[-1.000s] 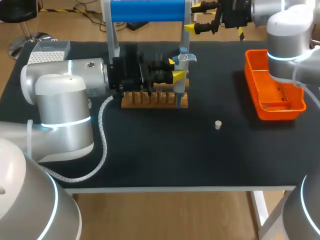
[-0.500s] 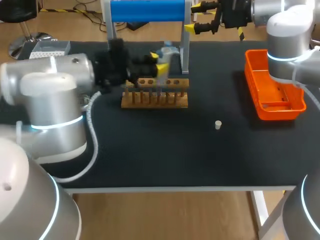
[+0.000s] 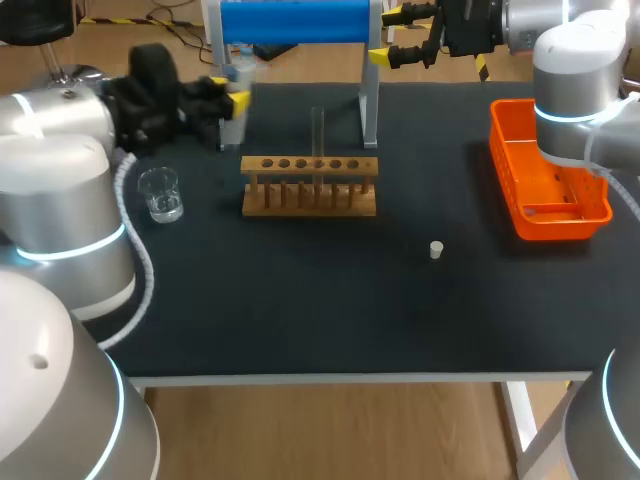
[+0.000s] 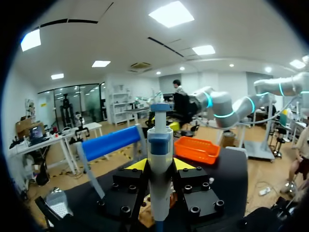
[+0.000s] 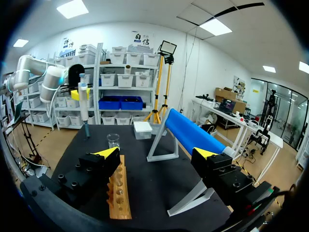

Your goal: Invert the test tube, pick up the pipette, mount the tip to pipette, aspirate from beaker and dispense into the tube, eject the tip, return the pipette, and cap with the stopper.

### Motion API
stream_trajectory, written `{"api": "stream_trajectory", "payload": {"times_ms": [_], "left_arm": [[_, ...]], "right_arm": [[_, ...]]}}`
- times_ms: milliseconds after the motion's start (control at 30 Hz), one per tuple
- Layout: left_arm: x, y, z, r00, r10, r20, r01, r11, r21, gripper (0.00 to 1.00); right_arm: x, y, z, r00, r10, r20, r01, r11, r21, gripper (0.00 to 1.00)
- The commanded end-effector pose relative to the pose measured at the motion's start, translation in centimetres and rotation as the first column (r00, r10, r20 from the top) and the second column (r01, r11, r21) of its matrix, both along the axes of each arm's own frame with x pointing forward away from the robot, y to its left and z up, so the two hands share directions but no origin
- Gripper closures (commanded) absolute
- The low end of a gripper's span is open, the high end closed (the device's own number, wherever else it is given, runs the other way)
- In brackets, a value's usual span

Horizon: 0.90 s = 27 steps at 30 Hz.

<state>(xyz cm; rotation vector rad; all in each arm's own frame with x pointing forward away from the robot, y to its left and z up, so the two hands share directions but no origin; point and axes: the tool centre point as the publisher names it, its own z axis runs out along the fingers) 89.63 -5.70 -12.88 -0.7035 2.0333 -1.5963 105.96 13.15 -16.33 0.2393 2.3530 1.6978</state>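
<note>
1. Table: black top, bearing all the items below.
2. Left arm: comes in over the table's left rear. The left pincer is clamped on the pipette, one yellow tip on each side of its body.
3. Right arm: comes in over the right rear edge. The right pincer has its fingers spread wide and holds nothing.
4. Blue roller stand: between the two pincers at the table's rear, just beside the right pincer.
5. Orange tray: to the right of the right pincer and nearer the front, well apart from the left pincer.
6. Wooden rack: between the pincers and nearer the front. In the right wrist view it lies under and just ahead of that pincer.
7. Pipette: upright between the left pincer's fingers, white with a blue collar.
8. Beaker: clear glass, on the table below and beside the left pincer.
9. Test tube: upright in a hole near the rack's middle, apart from both pincers.
10. Stopper: small and white, alone on the table, well apart from both pincers.
</note>
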Motion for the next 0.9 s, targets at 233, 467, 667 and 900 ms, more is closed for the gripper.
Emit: {"api": "stream_trajectory", "payload": {"times_ms": [233, 467, 667, 900], "left_arm": [[4.3, 2.3, 1.3, 0.996, 0.088, 0.005, -0.088, 0.996, 0.003, 1.00], [4.7, 2.3, 1.7, 0.996, 0.093, 0.005, -0.093, 0.996, 0.009, 1.00], [4.7, 2.3, 1.7, 0.996, 0.093, 0.005, -0.093, 0.996, 0.009, 1.00], [4.7, 2.3, 1.7, 0.996, 0.093, 0.005, -0.093, 0.996, 0.009, 1.00]], "right_arm": [[0.0, -0.1, 0.1, 1.000, 0.004, -0.002, -0.004, 1.000, -0.002, 0.00], [0.0, -0.1, 0.1, 1.000, 0.004, -0.002, -0.004, 1.000, -0.002, 0.00], [0.0, -0.1, 0.1, 1.000, 0.004, -0.002, -0.004, 1.000, -0.002, 0.00], [0.0, -0.1, 0.1, 1.000, 0.004, -0.002, -0.004, 1.000, -0.002, 0.00]]}}
